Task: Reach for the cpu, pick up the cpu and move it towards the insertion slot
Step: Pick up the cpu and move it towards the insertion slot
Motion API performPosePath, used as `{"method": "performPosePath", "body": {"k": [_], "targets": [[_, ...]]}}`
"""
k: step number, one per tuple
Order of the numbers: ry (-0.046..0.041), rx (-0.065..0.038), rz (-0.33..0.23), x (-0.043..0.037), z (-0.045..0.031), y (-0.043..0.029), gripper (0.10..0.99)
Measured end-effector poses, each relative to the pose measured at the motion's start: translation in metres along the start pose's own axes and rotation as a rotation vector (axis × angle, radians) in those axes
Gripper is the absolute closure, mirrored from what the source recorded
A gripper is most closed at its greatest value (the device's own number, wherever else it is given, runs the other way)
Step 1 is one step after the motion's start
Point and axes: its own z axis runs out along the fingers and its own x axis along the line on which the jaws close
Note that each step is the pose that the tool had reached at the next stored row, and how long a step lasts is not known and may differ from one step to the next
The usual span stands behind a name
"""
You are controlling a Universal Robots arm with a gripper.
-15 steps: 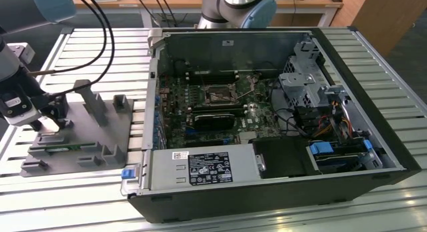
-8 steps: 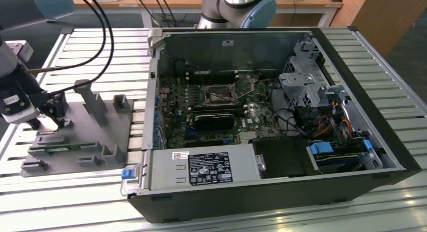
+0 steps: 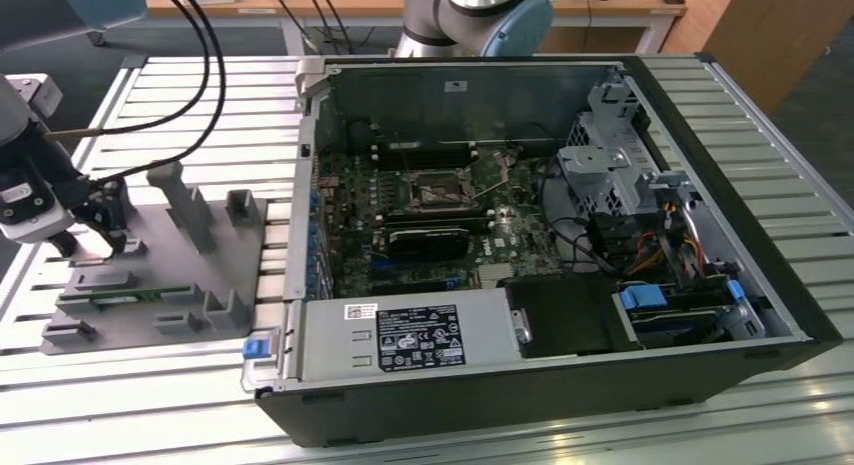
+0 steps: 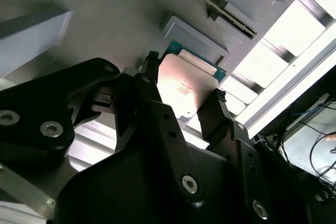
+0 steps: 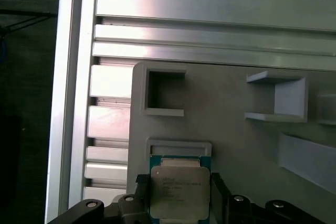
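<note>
- Computer case [image 3: 561, 315], open on the exterior view's right: its left wall stands between the gripper and the insertion slot [image 3: 437, 192], so a low carry could clip it.
- Grey fixture tray [image 3: 234, 270], on the exterior view's left: its upright posts [image 3: 187, 210] could snag a tilted lift.
- Black cables [image 3: 200, 75] hang near the arm and might drag.
- Gripper [image 4: 185, 77]: jaws narrowed onto two opposite edges of the cpu [image 5: 178, 192]. It is a thin hold, and I judge slipping or twisting the main risk.
- The cpu sits silver side up over the tray, just beside a holder lip [image 5: 178, 147] that could catch it.
</note>
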Motion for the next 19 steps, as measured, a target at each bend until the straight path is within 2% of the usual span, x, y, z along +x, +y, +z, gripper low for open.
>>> {"method": "performPosePath", "body": {"k": [3, 9, 19], "targets": [[0.0, 0.001, 0.0, -0.0001, -0.0041, 0.0002, 0.541], [0.0003, 0.006, 0.0, 0.0, -0.0182, 0.0012, 0.541], [0.0017, 0.036, 0.001, -0.0001, -0.0513, 0.0034, 0.541]]}}
